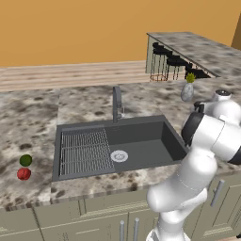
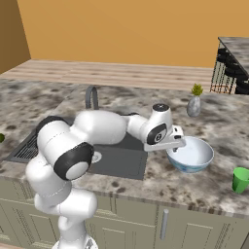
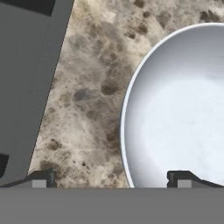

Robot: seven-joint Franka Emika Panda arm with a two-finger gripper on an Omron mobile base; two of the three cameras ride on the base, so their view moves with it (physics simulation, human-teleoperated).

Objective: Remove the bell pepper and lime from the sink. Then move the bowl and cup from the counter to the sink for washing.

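Observation:
The bell pepper [image 1: 23,174] and the lime [image 1: 26,160] lie side by side on the counter [image 1: 28,122], left of the sink [image 1: 146,155]. Right of the sink stands the bowl [image 2: 192,155], white inside, pale blue outside. My gripper [image 2: 179,144] hangs open at the bowl's left rim. In the hand view the bowl [image 3: 183,109] has its rim between the fingertips [image 3: 181,179]: one tip is over the white inside, the other over the counter [image 3: 87,96]. The green cup [image 2: 240,180] stands further right, near the counter's front edge.
A dark faucet [image 1: 116,103] rises behind the sink, and a wire rack [image 1: 84,150] covers its left half beside the white drain [image 1: 119,156]. A grey vase with a plant [image 2: 194,104] stands behind the bowl. A raised bar with stools [image 1: 174,63] is at the back right.

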